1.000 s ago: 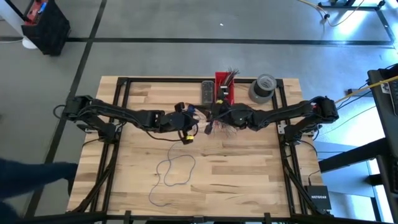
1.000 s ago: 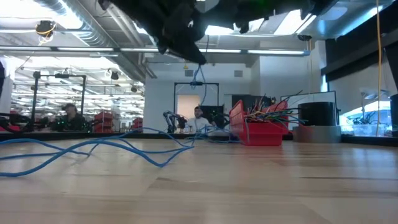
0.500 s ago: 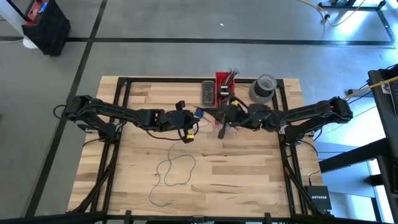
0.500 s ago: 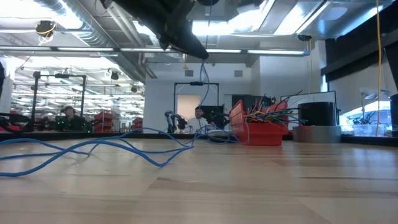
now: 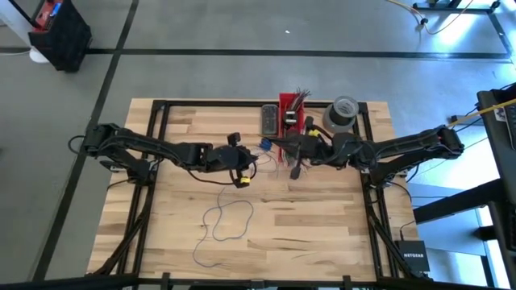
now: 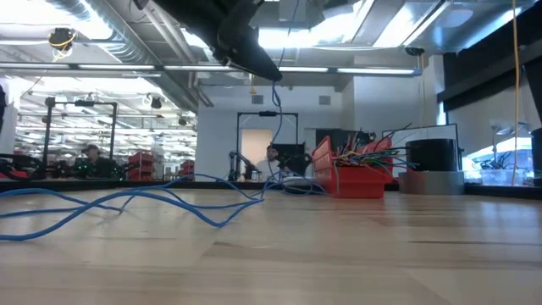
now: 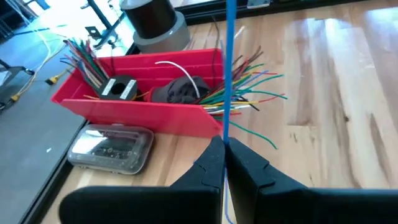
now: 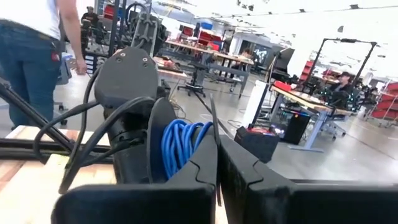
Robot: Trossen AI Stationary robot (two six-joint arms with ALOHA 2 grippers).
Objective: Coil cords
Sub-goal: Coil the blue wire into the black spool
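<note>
A thin blue cord (image 5: 226,221) lies in loose loops on the wooden table (image 5: 322,234) and shows in the low view as blue cord (image 6: 127,200) snaking over the boards. One end rises to my left gripper (image 5: 246,161), shut on it above mid-table. Several turns of blue cord (image 8: 183,144) are at my right gripper's fingertips. My right gripper (image 5: 282,149) is shut just right of my left gripper and higher, with a thin strand coming out between its fingers. My left gripper pinches the blue cord (image 7: 225,134) between its two shut fingertips, slanting down toward the table's right. The cord runs straight and taut away from the tips; below the hand a length (image 6: 276,127) hangs down to the table. My right gripper is shut on a thin strand (image 8: 212,115) that sticks up from between its fingers, held level from the table's right. The place of contact is hidden by the fingers.
A red bin (image 5: 290,114) of multicoloured wire ends stands at the far middle, with a clear plastic box (image 7: 112,147) on its left and a grey tape roll (image 5: 341,113) on its right. A person (image 8: 37,56) stands beyond the table.
My right gripper has drawn back toward the table's right edge and risen, staying shut. The length hanging below my left gripper has gone from a small loop to a straighter line. The loops on the table have stayed put.
</note>
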